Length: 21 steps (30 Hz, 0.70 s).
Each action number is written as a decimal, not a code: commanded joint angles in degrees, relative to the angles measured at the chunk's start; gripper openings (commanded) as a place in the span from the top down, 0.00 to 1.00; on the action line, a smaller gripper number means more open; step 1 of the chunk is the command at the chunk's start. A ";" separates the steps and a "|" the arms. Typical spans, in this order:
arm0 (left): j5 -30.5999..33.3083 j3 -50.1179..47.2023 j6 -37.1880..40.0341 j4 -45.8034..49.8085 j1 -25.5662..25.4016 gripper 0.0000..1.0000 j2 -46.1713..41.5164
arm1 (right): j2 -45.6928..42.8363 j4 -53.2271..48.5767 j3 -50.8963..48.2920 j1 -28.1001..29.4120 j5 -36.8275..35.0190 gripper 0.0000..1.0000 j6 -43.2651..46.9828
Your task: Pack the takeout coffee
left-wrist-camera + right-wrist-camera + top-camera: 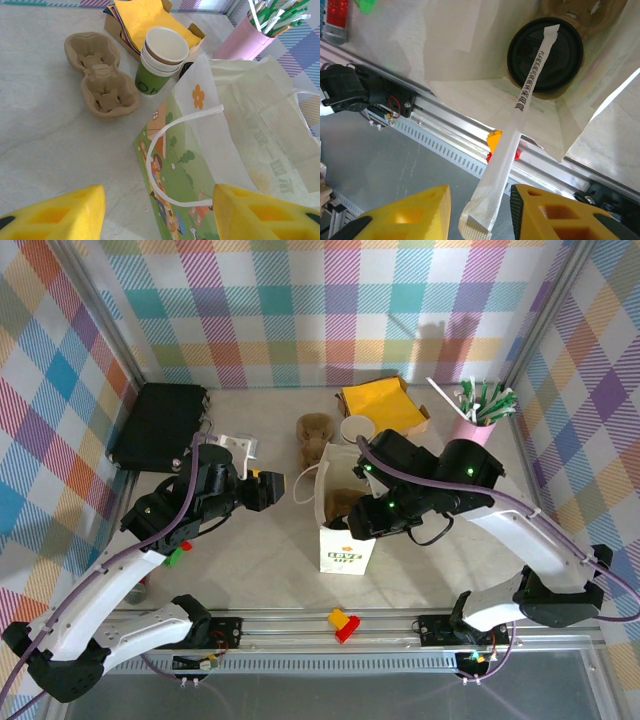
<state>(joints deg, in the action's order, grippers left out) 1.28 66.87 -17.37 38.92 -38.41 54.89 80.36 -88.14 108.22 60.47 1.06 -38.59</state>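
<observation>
While the takeout coffee (562,50) is sitting inside the white paper bag (347,545) by the bench's (260,560) near edge, we are seeing the right end effector (480,195) straddling a wrapped straw (530,80), though we are unable to judge whether it is gripping. The left end effector (159,197) is hovering beside the bag, spread wide and empty.

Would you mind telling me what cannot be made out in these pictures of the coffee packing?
Takeout coffee: right wrist view, cup wall hidden beneath its lid, deep in the white paper bag.
Right gripper: same view, unclear whether it clamps the wrapped straw.
Bag's inside: top view, partly covered by the right arm.
Pink cup: left wrist view, straw tops cut by the upper edge.
</observation>
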 commanded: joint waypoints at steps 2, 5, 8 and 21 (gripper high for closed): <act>-0.55 -1.22 -0.82 -0.49 0.44 0.42 -0.99 | 0.50 -2.73 1.28 0.38 -0.85 0.67 -0.49; -0.71 -1.30 -0.82 -0.60 0.46 0.42 -0.95 | 0.49 -2.92 1.71 0.37 -1.77 0.75 -0.02; -0.73 -1.30 -0.72 -0.60 0.44 0.42 -0.93 | 0.57 -2.50 3.26 0.35 -3.26 0.86 0.74; -1.34 -0.95 -0.65 -1.03 0.44 0.43 0.12 | 8.60 -9.08 17.84 -1.01 -16.52 0.94 7.93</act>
<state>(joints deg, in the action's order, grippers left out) 0.84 66.13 -17.37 38.87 -38.41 54.92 87.22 -92.16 123.50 60.18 -11.77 -33.54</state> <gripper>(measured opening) 0.575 0.067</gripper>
